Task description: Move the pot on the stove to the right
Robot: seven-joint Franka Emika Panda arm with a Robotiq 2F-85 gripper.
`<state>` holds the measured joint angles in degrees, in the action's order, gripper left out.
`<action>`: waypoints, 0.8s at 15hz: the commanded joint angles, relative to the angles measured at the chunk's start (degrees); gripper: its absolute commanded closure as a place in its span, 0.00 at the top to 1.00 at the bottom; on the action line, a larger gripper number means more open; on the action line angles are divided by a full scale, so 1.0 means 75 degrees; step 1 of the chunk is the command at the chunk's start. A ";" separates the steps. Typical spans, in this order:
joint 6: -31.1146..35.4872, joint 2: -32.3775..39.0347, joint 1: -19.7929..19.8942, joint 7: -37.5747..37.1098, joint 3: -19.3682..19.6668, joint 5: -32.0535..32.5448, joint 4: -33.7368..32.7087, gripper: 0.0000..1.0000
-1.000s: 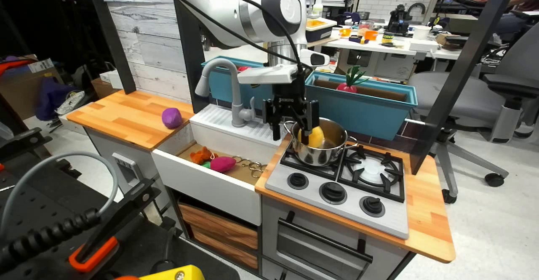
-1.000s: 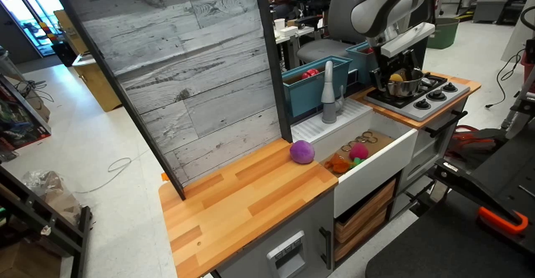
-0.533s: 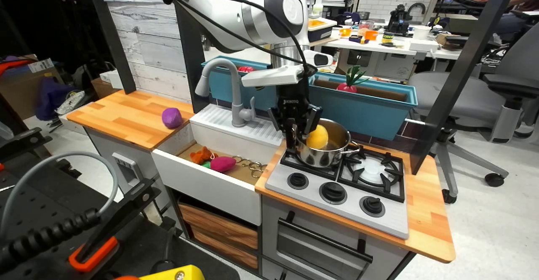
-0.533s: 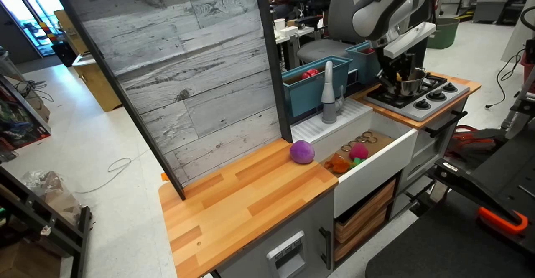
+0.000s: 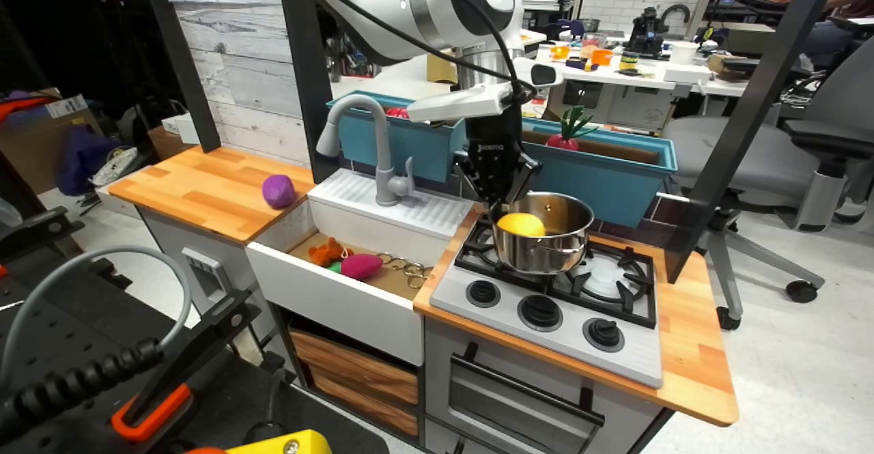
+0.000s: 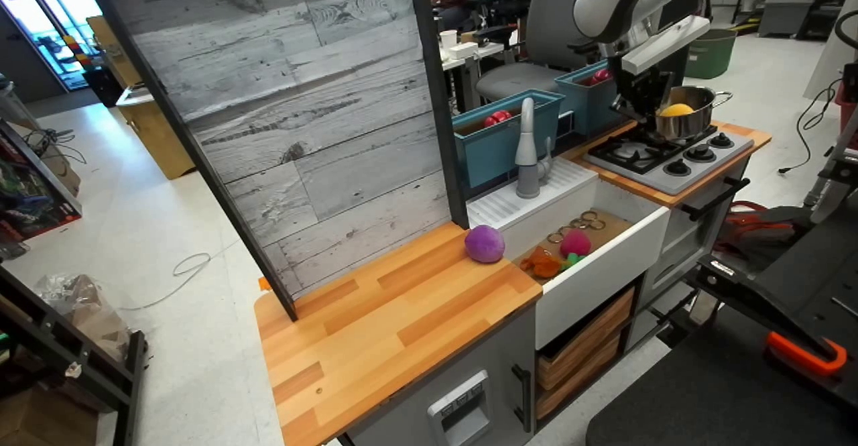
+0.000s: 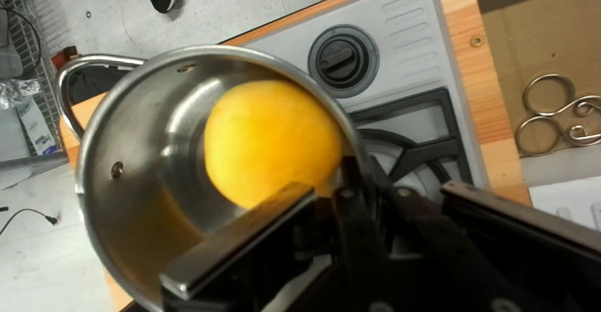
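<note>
In an exterior view, a purple ball (image 5: 279, 191) rests on the wooden worktop (image 5: 205, 184) at left. The robot arm (image 5: 403, 9), bent downward from upper centre, has its tool (image 5: 502, 206) clamped on the metal pot (image 5: 546, 254) by the rim, right of centre, likely held above the stove (image 5: 572, 324) to travel right unhindered.

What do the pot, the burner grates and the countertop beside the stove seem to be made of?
Pot: polished metal, probably stainless steel, given its mirror-like reflections and inner rivets.
Burner grates: matte black, little shine; coated metal or plastic, can't tell.
Countertop: smooth, satiny wood, judging by strips of differing tone, though printed laminate is possible.
</note>
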<state>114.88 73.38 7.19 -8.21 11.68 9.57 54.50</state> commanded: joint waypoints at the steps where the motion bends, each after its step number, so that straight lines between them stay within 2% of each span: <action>1: 0.0259 -0.0797 0.0196 -0.0137 -0.0012 -0.0168 0.0823 0.02; 5: 0.0722 -0.1183 0.0690 -0.0172 -0.0101 -0.0543 0.1283 0.02; 12: 0.0739 -0.0495 0.1099 -0.0706 -0.0259 -0.1481 0.0542 0.02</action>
<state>120.55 67.50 14.58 -11.16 10.88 0.93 61.90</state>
